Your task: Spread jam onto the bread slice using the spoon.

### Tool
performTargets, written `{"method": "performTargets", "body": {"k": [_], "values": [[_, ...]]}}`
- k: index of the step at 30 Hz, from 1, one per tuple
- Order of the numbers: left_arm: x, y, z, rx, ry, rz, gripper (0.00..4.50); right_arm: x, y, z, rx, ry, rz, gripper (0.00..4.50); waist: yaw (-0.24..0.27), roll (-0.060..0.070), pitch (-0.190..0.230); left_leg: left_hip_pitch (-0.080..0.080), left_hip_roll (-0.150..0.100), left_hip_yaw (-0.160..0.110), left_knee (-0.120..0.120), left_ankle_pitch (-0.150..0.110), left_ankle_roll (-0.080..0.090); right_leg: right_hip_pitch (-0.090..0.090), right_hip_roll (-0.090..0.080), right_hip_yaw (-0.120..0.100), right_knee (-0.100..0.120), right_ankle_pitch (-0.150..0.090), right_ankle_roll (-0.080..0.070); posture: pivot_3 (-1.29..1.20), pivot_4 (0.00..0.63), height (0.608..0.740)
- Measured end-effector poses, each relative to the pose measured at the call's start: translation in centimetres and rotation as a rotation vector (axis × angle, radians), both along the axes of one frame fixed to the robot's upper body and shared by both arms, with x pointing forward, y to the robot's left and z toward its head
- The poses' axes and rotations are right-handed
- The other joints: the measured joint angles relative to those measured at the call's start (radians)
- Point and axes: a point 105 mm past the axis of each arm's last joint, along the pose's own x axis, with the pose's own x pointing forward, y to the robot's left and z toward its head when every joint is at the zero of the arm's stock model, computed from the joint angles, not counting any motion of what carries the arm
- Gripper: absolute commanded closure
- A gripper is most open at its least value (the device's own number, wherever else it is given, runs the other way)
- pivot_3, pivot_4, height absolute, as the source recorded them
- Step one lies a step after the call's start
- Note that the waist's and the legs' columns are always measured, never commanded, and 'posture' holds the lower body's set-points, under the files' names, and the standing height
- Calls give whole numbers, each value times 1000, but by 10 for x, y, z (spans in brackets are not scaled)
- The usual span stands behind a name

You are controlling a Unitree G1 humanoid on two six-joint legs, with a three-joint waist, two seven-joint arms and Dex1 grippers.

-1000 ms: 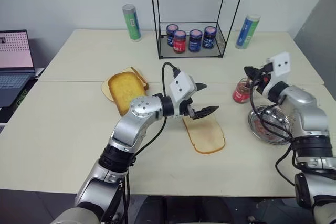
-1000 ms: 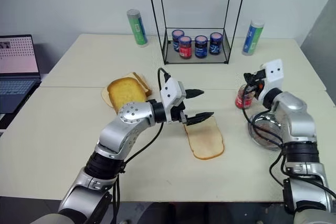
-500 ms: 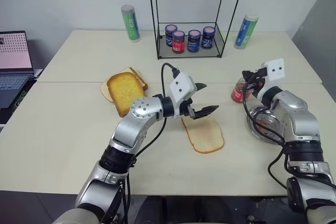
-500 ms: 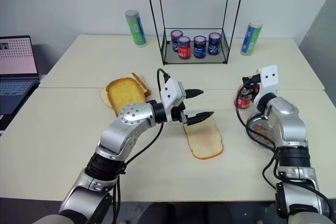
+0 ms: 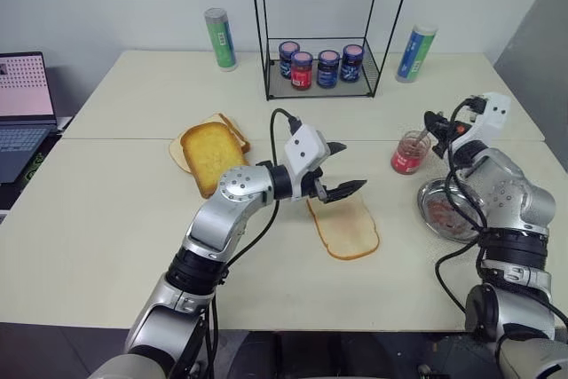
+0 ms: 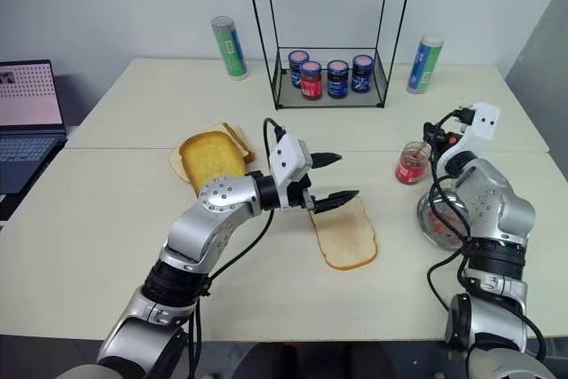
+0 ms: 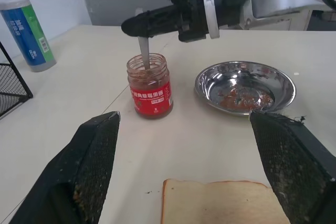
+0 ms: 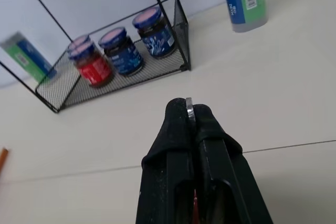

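Left wrist view: spoon standing in the jam jar.
The right gripper [image 7: 137, 24], clenched on the spoon [image 7: 144, 53], holds it in the jam [image 7: 150, 86] jar; beside the jar lies the bread slice [image 5: 344, 226], with the left gripper [image 5: 343, 169] spread wide just over it.

A wire rack [image 5: 322, 24] holding four lidded jars [image 5: 320, 66], two tall tubes [image 5: 220, 38] beside it, toasted slices [image 5: 211, 150], a metal bowl [image 7: 244, 86], and a laptop [image 5: 24, 104].

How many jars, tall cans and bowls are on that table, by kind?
Lidded dark jars: 4
Open jam jar: 1
Tall cans: 2
Metal bowl: 1
Total: 8
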Motion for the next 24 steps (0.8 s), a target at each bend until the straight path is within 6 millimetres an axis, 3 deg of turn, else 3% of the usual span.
{"method": "performTargets", "body": {"k": [8, 24], "values": [[0, 0, 0, 1, -3, 0, 387, -4, -5, 7, 123, -5, -23, 4493, 0, 0, 0, 0, 0, 0, 0, -1, 1, 0, 0, 0, 0, 0, 0, 0, 150, 740], [3, 2, -4, 8, 12, 7, 387, -8, -15, 17, 72, -41, -56, 4493, 0, 0, 0, 0, 0, 0, 0, -1, 1, 0, 0, 0, 0, 0, 0, 0, 150, 740]]}}
